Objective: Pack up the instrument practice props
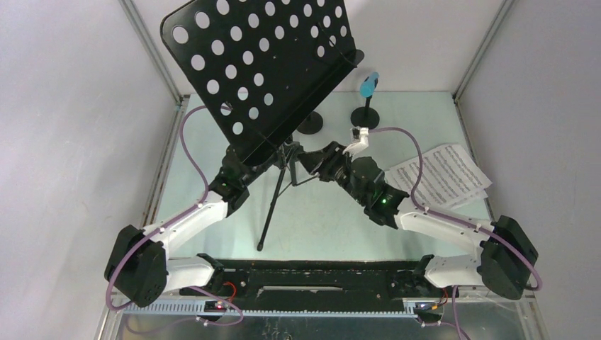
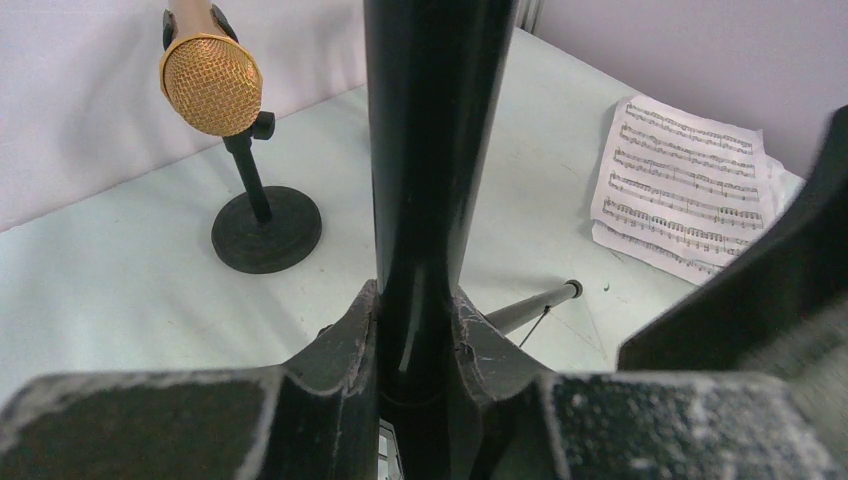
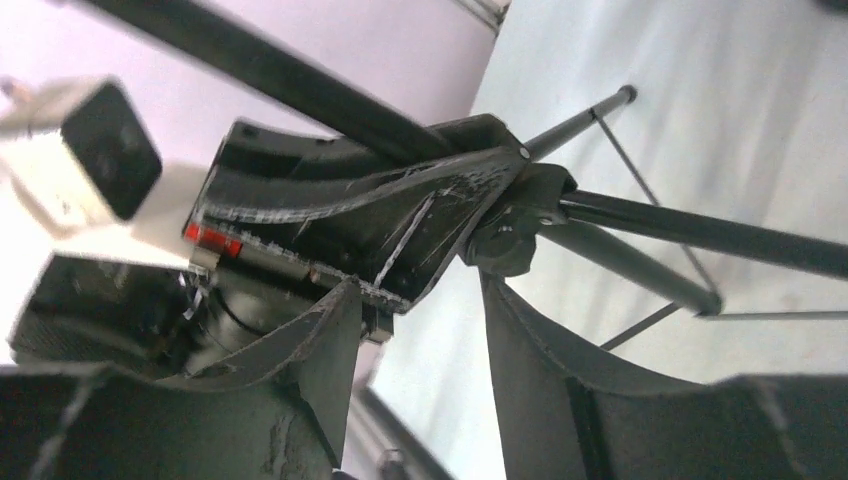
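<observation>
The left gripper point(image 2: 415, 345) is clamped round the music rack's black pole point(image 2: 430, 150), a tan microphone point(image 2: 210, 85) in its round-based holder point(image 2: 266, 232) standing left, sheet-music pages point(image 2: 685, 185) lying right on the table point(image 2: 120, 290).

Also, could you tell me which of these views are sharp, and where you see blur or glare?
Top external: evenly lit and sharp, the music stand crisp. Left wrist: the pole, very close, carries a faint sheen; gold microphone and sheet music read clearly. Right wrist: smeared toward the upper left, tripod legs clearer.
</observation>
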Robot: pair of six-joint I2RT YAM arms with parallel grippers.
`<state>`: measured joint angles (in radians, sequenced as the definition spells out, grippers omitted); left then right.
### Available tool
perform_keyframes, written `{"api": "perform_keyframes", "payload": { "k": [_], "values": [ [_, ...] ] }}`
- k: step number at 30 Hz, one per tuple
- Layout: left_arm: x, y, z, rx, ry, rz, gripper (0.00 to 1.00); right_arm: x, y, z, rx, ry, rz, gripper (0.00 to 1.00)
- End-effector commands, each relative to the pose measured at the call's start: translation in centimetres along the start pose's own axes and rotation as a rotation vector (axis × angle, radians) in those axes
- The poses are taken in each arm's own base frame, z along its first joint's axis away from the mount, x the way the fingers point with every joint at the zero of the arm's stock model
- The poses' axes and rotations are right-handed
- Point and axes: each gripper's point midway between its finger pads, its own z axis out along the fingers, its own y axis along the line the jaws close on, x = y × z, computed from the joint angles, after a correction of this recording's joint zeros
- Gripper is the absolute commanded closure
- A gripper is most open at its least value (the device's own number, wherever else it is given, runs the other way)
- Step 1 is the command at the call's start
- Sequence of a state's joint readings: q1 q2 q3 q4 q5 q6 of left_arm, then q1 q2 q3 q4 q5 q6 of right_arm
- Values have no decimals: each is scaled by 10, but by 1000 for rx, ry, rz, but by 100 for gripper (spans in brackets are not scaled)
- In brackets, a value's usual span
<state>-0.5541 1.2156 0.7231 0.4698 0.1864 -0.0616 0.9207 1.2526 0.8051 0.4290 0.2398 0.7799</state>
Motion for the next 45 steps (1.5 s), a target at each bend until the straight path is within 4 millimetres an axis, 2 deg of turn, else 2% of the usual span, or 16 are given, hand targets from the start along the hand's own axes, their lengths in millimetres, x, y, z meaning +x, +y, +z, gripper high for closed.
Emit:
{"api": "perform_keyframes", "payload": {
  "k": [1,9,19,27,30,34,38,40,45],
  "values": [
    [73,-19,-15,57,259,-76,100,2,0,9,22,73,477,43],
    [75,-19,-16,57,263,-75,100,2,-13,23,32,72,579,38],
    [75,-21,-14,68,265,-77,100,12,-26,31,58,98,596,52],
    [76,-21,-15,69,267,-73,100,21,-35,40,60,116,610,49],
    [76,-21,-15,68,268,-71,100,23,-35,42,52,121,615,52],
    [77,-21,-15,70,270,-72,100,24,-35,44,49,121,612,65],
    [77,-21,-14,72,270,-72,100,27,-31,45,16,142,604,91],
    [77,-22,-14,77,275,-66,100,25,-24,46,-36,148,567,99],
    [85,-28,-12,81,316,-31,100,31,5,53,-205,265,349,100]
  ]
}}
